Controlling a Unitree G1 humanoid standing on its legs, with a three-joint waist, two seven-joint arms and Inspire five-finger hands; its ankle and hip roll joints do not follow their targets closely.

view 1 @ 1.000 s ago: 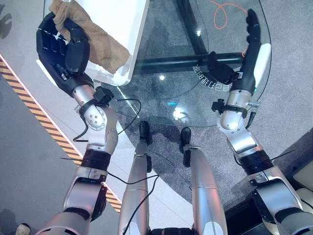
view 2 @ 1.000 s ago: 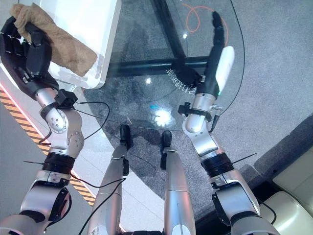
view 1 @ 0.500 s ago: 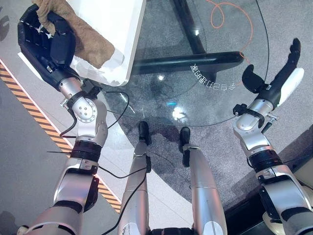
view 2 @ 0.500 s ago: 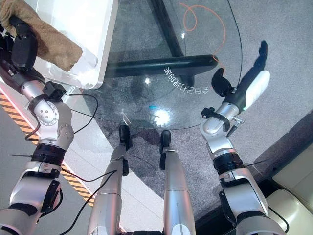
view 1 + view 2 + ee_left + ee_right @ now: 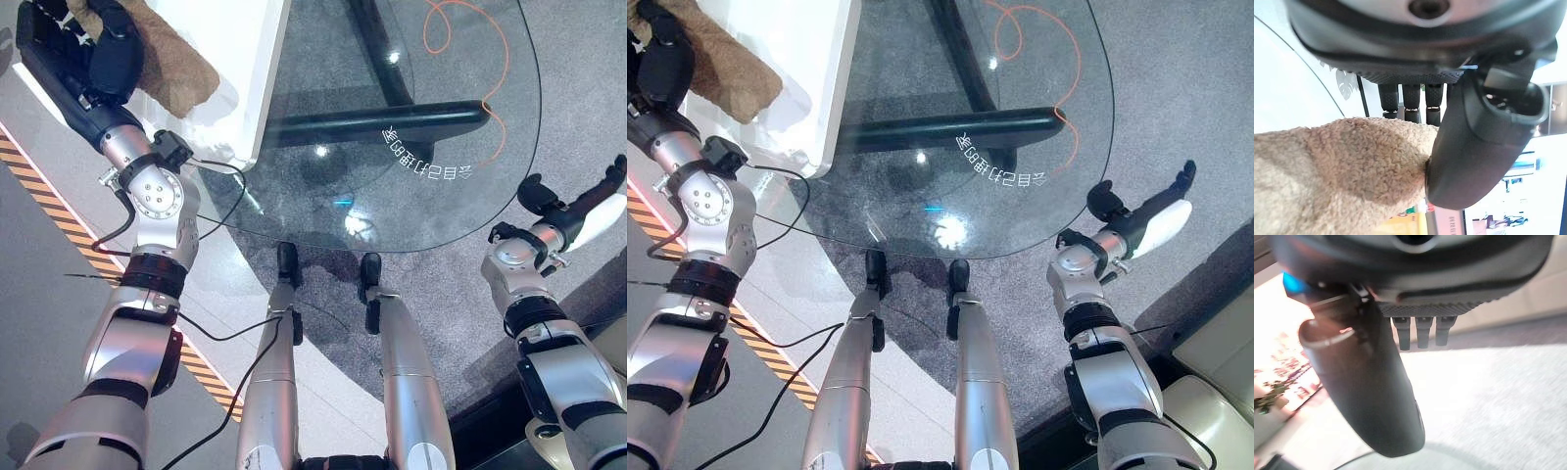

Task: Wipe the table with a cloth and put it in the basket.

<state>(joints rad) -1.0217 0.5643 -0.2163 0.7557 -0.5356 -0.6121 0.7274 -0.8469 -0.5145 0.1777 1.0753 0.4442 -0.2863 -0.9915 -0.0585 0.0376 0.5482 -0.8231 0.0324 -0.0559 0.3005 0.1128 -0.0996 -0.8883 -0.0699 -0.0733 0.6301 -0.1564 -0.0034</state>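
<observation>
I had the left hand (image 5: 83, 54) clenched on the cloth (image 5: 167, 64), which drooped lengthwise toward the glass table (image 5: 411, 108); right hand (image 5: 1151, 211) stayed released beyond the table's edge.

Orange line (image 5: 477, 39) looping on the glass, yellow-black hazard tape (image 5: 59, 211) — grey carpet (image 5: 578, 117) around

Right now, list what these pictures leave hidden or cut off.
- Cloth: its far end is cut off by the top edge of both eye views; in the left wrist view the thumb covers part of it.
- Left robot hand: cut by the upper corner of the eye views.
- Right robot hand: seen edge-on beyond the glass table.
- Basket: not identifiable.
</observation>
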